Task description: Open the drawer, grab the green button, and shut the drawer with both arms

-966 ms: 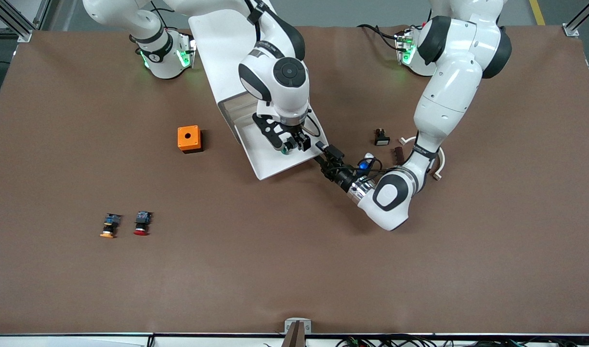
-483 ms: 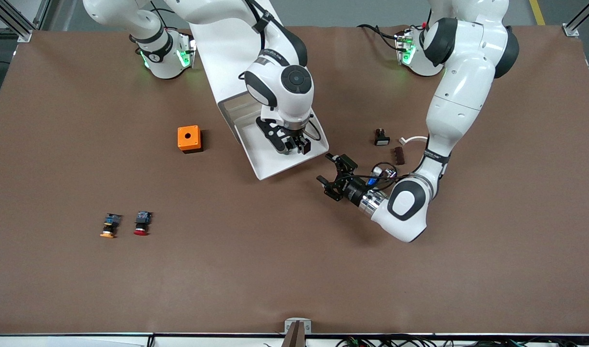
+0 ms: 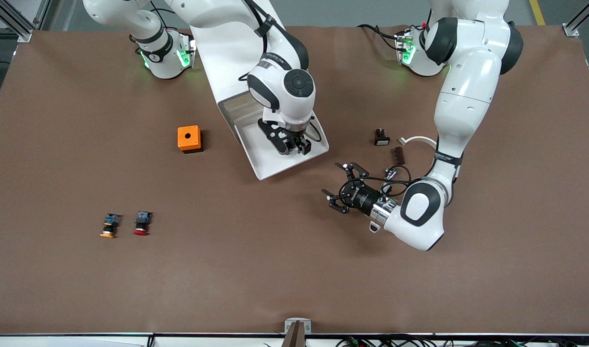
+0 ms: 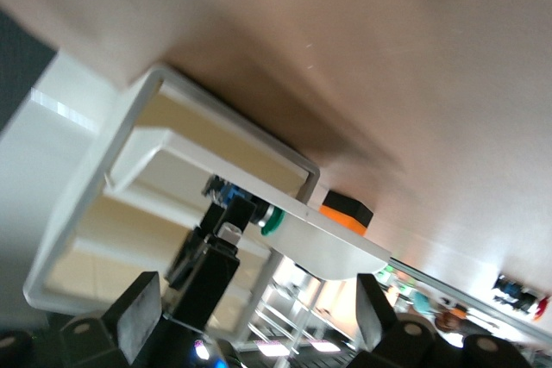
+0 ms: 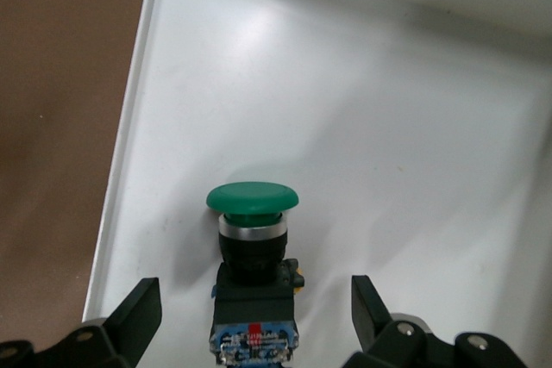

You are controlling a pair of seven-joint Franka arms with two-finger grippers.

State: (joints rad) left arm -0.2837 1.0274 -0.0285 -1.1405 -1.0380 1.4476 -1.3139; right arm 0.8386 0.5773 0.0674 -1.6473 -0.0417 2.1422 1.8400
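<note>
The button (image 5: 252,273) lies in the pulled-out drawer (image 3: 270,161) between the spread jaws of the right gripper (image 3: 290,144), while the left gripper (image 3: 340,188), released, hovers over the table (image 3: 294,270); an off-centre closure could tip it aside.

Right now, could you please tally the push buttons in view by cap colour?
Round green-capped push button with black-and-blue body, lying in the open white drawer tray: 1
Red-capped push button, on the brown table: 1
Yellow-capped push button, beside the red one: 1
Total: 3
</note>
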